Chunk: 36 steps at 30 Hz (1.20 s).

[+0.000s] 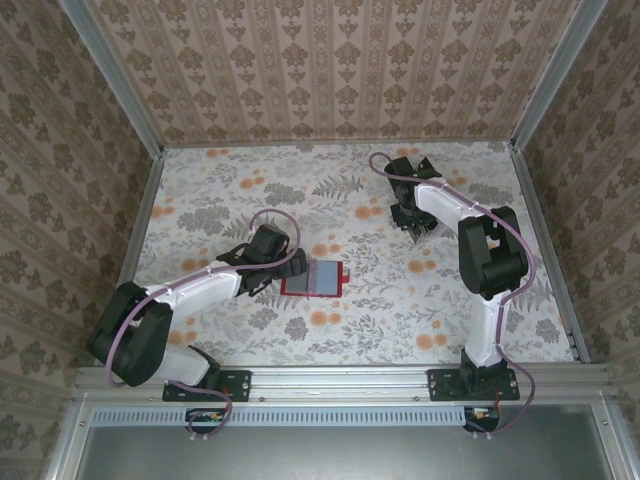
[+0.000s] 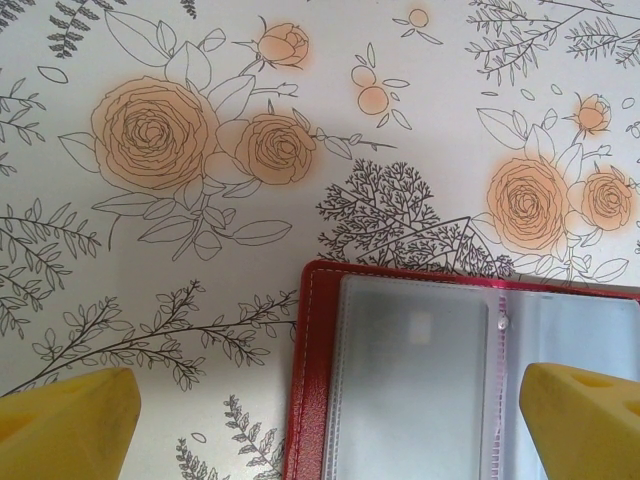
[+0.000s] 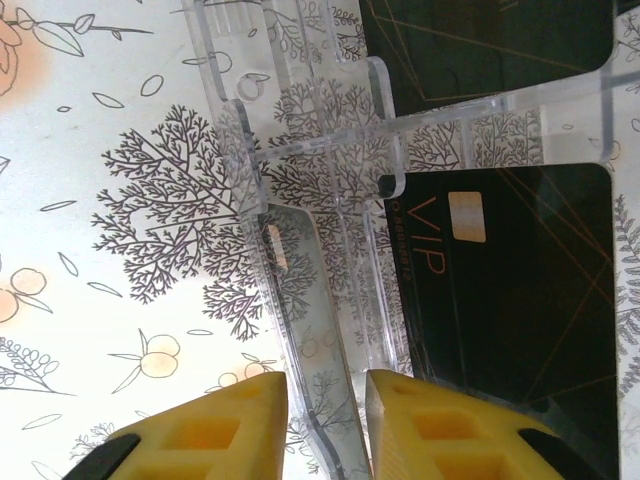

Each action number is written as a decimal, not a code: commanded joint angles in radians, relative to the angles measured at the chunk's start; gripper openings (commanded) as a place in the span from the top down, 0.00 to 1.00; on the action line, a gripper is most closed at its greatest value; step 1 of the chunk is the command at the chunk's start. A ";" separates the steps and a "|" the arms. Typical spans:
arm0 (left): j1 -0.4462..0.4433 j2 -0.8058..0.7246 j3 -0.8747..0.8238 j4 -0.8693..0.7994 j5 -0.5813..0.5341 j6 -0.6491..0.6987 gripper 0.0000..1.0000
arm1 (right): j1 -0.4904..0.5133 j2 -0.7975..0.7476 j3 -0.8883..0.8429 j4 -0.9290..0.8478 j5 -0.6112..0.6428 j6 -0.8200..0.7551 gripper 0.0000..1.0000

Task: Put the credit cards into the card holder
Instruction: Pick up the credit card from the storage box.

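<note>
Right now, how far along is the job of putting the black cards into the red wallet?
Done: the flat red folding wallet lies open, its greyish pockets apparently empty. In hand: the right gripper straddles a card standing on edge in the clear plastic tray, beside a black rectangular VIP card; none visibly gripped. Left: every card.
</note>
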 commanded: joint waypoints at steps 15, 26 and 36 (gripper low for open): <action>0.008 -0.025 -0.032 0.015 0.011 0.018 0.00 | -0.002 -0.033 0.035 -0.045 -0.048 0.011 0.91; 0.008 -0.043 -0.033 0.008 0.009 0.020 0.00 | -0.003 -0.097 0.062 -0.065 -0.095 0.005 1.00; 0.009 -0.061 -0.015 -0.041 -0.036 0.027 0.00 | 0.076 -0.300 0.032 -0.057 -0.214 0.099 1.00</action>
